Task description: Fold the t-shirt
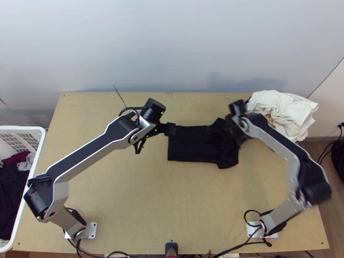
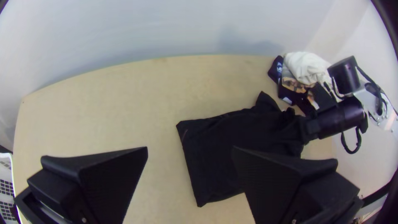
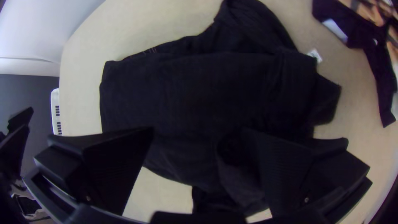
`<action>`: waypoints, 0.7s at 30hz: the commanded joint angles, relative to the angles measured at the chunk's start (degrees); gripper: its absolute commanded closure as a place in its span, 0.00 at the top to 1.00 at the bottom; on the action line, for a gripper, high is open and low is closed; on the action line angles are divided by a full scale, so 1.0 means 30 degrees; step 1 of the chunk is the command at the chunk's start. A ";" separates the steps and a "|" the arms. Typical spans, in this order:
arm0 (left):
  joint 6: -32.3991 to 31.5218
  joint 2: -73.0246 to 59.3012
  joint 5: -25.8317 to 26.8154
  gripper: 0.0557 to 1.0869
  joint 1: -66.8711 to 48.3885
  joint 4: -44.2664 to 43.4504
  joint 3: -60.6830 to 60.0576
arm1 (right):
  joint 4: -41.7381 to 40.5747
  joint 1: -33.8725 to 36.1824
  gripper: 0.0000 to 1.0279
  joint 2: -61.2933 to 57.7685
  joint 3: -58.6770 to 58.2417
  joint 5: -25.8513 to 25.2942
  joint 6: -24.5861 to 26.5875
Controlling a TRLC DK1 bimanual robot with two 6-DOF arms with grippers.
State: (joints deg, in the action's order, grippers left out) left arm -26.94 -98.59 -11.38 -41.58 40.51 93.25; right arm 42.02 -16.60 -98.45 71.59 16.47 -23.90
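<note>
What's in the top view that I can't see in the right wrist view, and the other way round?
Top view alone: the dark red cloth in the white basket, and the right arm's base.

Right wrist view alone: a small white tag beside the black t-shirt, and faint reddish stitching near one edge.

Both: the t-shirt, the table and part of the basket.

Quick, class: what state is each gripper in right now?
Left gripper: open, fingers apart, holding nothing.
Right gripper: open, fingers apart, at the black t-shirt.
</note>
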 commanded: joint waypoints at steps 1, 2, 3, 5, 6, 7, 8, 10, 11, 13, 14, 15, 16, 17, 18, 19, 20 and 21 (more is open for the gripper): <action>0.0161 0.0079 0.0042 0.95 0.0150 -0.0057 -0.1026 | 0.0114 0.2076 0.96 0.5455 -0.5261 -0.0011 0.1199; 0.0161 0.0049 0.0042 0.95 0.0150 -0.0086 -0.1231 | 0.0261 0.2457 0.96 0.6217 -0.5934 -0.0041 0.1434; 0.0161 0.0049 0.0042 0.95 0.0150 -0.0145 -0.1377 | 0.0525 0.2750 0.96 0.6949 -0.6462 -0.0041 0.1756; 0.0103 0.0049 0.0042 0.95 0.0121 -0.0174 -0.1524 | 0.0671 0.2867 0.96 0.8472 -0.7224 -0.0041 0.2020; 0.0073 0.0049 0.0042 0.95 0.0121 -0.0174 -0.1553 | 0.0730 0.2750 0.96 0.9205 -0.7253 -0.0246 0.1990; 0.0015 0.0108 0.0042 0.95 0.0121 -0.0174 -0.1582 | 0.0759 0.2487 0.96 0.9820 -0.7077 -0.0978 0.1961; -0.0015 0.0254 0.0042 0.95 0.0179 -0.0145 -0.1612 | 0.0759 0.1842 0.96 1.0318 -0.6725 -0.1857 0.1844; -0.0044 0.0665 0.0013 0.95 0.0443 -0.0145 -0.1934 | 0.0700 0.0201 0.96 1.0904 -0.5847 -0.3234 0.1785; -0.0044 0.0899 0.0013 0.95 0.0589 -0.0115 -0.2139 | 0.0583 -0.0619 0.96 1.0904 -0.5466 -0.3673 0.1873; 0.0044 0.1514 0.0013 0.95 0.0795 0.0002 -0.2637 | 0.0056 -0.2523 0.96 1.0846 -0.5231 -0.3996 0.2049; 0.0132 0.1866 0.0013 0.95 0.0912 0.0061 -0.2901 | -0.0559 -0.3080 0.96 1.0758 -0.5290 -0.3996 0.2049; 0.0220 0.2188 -0.0016 0.95 0.1029 0.0090 -0.3194 | -0.0911 -0.3754 0.96 1.0553 -0.5349 -0.4025 0.2107; 0.0396 0.2540 -0.0016 0.95 0.1175 0.0148 -0.3457 | -0.1087 -0.4369 0.96 1.0318 -0.5319 -0.4230 0.2166; 0.0659 0.2833 -0.0134 0.95 0.1351 0.0148 -0.3721 | -0.1145 -0.4896 0.96 0.9996 -0.5261 -0.4464 0.2283; 0.0835 0.3155 -0.0221 0.95 0.1527 0.0178 -0.3926 | -0.1145 -0.5424 0.96 0.9674 -0.5231 -0.4699 0.2400; 0.0923 0.3419 -0.0221 0.95 0.1820 0.0207 -0.4102 | -0.1145 -0.5863 0.96 0.9469 -0.5202 -0.4874 0.2518; 0.1099 0.3624 -0.0221 0.95 0.2113 0.0266 -0.4248 | -0.1145 -0.6244 0.96 0.9381 -0.5231 -0.4904 0.2811; 0.1216 0.3829 -0.0221 0.95 0.2435 0.0266 -0.4424 | -0.1292 -0.6683 0.96 0.9381 -0.5378 -0.4962 0.3397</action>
State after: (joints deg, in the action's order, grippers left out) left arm -25.50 -91.74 -11.60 -38.09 40.66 83.79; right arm 40.27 -26.96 -69.52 55.59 4.78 -17.21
